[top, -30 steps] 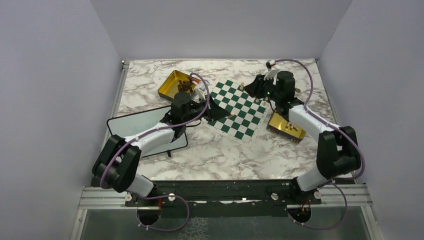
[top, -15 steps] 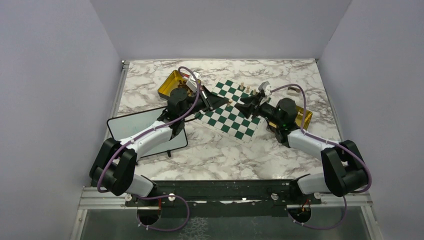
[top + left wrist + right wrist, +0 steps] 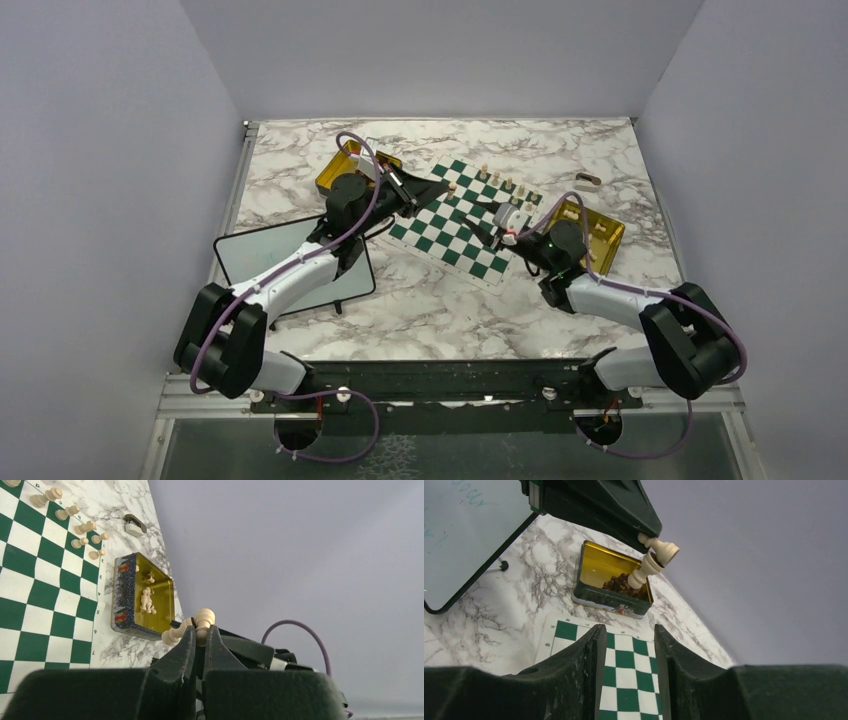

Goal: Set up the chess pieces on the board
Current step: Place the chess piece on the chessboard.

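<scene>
Two pale chess pieces pinched in left hand (jaws closed tight on them), over board. Row of pale pieces on board edge just beyond right hand. Right hand partly spread, empty, above board, facing left hand. Gold tin of dark pieces beside left hand on worktop.

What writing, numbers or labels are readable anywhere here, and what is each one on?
"6": printed on the white border of the board, right wrist view.
"4" and "7": the same border, left wrist view, small but legible.
whiteboard: faint handwriting, too blurred to read.
gold tin: printed decoration on its wall, too small to read.
</scene>
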`<state>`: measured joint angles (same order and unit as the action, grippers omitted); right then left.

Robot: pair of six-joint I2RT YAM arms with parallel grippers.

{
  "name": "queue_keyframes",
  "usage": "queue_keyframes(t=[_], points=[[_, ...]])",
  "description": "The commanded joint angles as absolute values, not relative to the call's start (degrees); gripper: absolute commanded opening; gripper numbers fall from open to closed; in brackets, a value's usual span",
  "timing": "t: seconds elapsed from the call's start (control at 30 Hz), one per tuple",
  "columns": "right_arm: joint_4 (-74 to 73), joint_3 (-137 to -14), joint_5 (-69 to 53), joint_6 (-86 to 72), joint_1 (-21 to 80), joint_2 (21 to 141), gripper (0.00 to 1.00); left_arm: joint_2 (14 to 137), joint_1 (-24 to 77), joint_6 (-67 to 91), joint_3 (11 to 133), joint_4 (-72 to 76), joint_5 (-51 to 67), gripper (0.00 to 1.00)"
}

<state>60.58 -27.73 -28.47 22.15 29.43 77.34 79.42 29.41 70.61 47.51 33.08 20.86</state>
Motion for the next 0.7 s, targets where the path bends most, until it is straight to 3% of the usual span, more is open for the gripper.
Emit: queue_keyframes(t=[0.0, 0.2, 0.67], points=[[68.51, -27.71, -24.26, 32.97, 32.19, 79.16, 0.45, 77.29, 29.09, 75.62, 48.48, 33.57, 18.66, 0.00], [73.79, -28.23, -17.08, 37.68, 36.37, 81.53, 0.51, 76.75, 29.09, 80.29, 47.56, 33.57, 18.38, 0.00], [86.85, -28.65, -7.82, 43.80, 39.69, 87.40, 0.50, 75.51, 29.09, 84.45, 45.31, 33.57, 17.44, 0.00]])
